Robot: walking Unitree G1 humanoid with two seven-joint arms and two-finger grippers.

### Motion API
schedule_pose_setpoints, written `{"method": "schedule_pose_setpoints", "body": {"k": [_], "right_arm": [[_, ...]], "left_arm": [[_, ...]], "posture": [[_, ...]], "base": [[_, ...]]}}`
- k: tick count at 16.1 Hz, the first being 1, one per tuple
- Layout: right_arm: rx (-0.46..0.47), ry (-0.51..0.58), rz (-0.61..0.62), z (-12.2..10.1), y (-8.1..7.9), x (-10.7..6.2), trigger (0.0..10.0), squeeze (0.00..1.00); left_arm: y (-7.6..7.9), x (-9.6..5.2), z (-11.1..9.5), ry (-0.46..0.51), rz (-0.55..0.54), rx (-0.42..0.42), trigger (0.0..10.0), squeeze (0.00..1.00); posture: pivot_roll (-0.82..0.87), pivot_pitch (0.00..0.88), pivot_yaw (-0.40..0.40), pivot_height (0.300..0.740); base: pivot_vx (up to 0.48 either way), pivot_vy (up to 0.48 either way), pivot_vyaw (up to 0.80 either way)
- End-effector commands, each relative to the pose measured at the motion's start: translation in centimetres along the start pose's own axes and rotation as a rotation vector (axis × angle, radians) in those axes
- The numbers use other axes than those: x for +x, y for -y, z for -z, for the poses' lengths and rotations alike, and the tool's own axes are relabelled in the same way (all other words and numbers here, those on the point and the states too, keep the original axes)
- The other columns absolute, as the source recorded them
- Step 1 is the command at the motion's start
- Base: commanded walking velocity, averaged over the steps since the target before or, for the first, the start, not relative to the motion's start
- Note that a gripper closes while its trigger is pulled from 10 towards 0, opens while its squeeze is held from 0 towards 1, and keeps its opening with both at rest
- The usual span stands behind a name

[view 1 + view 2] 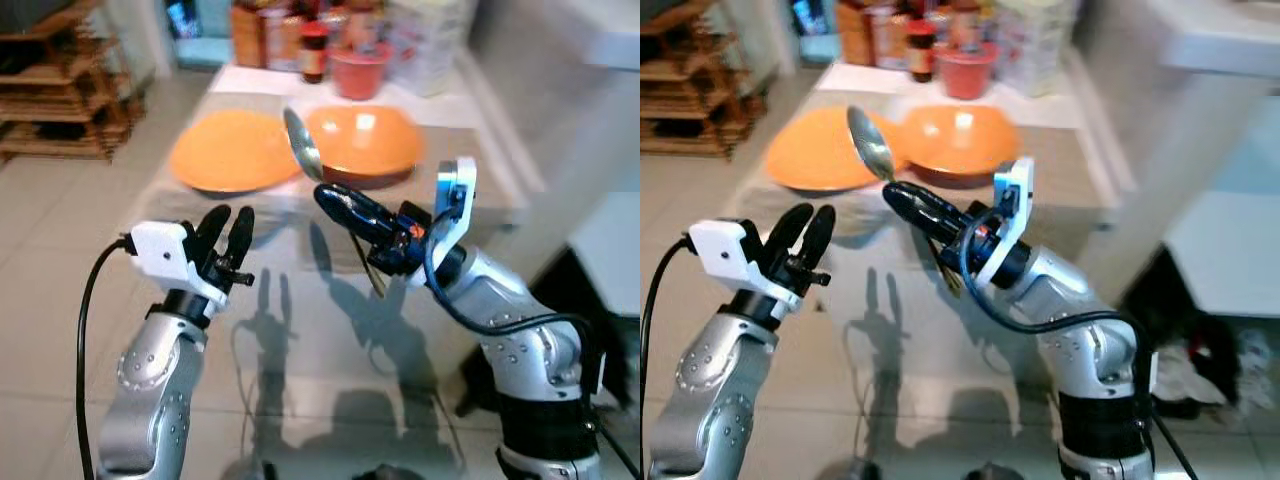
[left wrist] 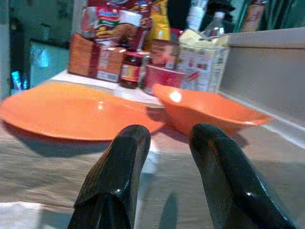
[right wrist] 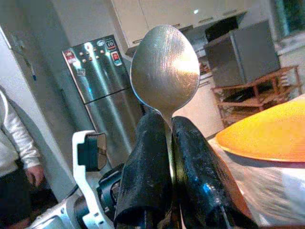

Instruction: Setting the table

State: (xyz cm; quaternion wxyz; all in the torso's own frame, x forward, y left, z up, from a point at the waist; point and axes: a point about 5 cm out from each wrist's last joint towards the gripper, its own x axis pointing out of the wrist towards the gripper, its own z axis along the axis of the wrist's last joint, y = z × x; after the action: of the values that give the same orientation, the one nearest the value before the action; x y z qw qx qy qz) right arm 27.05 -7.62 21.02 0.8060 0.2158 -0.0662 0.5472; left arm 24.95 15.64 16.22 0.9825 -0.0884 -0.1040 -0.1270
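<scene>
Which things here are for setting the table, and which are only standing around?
For the job: spoon held in the right gripper; orange plate; orange bowl; left gripper, holding nothing.

Standing around: jar, red cup, food packets, wooden rack.

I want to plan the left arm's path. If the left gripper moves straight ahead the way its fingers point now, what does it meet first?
Probably the orange plate, or the orange bowl beside it: the left gripper points between them. Depth is unclear.

left gripper (image 1: 232, 232) raised, fingers parted | right gripper (image 1: 335, 200) raised, clamped
</scene>
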Motion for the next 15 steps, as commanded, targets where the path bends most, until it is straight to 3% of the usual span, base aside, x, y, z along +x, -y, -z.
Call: {"method": "schedule_pose_setpoints", "body": {"k": [1, 2, 3, 6, 10, 15], "right_arm": [[-0.026, -0.016, -0.023, 0.1, -0.4, 0.5, 10.0, 0.0], [-0.036, -0.034, -0.005, 0.5, -0.2, 0.3, 10.0, 0.0], [-0.049, -0.099, 0.162, 2.4, 1.9, -0.9, 10.0, 0.0], [-0.103, -0.143, 0.341, 3.6, 3.9, -2.3, 10.0, 0.0], [-0.109, -0.126, 0.564, 4.3, 6.1, -4.4, 10.0, 0.0], [-0.125, -0.274, 0.774, 7.3, 8.1, -7.2, 10.0, 0.0]], "left_arm": [[-0.4, -0.4, 0.4, -0.022, -0.008, 0.014, 10.0, 0.0], [-0.5, -0.6, 0.6, -0.032, -0.009, 0.015, 10.0, 0.0], [-0.9, -1.4, 1.9, -0.083, -0.019, 0.027, 10.0, 0.0], [-0.8, -1.7, 2.5, -0.106, -0.012, 0.033, 10.0, 0.0], [-0.4, -1.5, 3.0, -0.113, 0.007, 0.029, 10.0, 0.0], [0.1, -1.3, 3.6, -0.131, 0.035, 0.052, 10.0, 0.0]], "posture": [[-0.06, 0.083, 0.004, 0.74], [-0.06, 0.083, 0.005, 0.74], [-0.06, 0.083, 0.009, 0.74], [-0.06, 0.09, 0.015, 0.74], [-0.07, 0.098, 0.02, 0.74], [-0.07, 0.103, 0.019, 0.74]], "base": [[0.0, -0.461, 0.0], [0.0, -0.461, 0.0], [0.0, -0.458, 0.0], [0.0, -0.458, 0.0], [0.0, -0.458, 0.0], [0.0, -0.454, -0.16]]}}
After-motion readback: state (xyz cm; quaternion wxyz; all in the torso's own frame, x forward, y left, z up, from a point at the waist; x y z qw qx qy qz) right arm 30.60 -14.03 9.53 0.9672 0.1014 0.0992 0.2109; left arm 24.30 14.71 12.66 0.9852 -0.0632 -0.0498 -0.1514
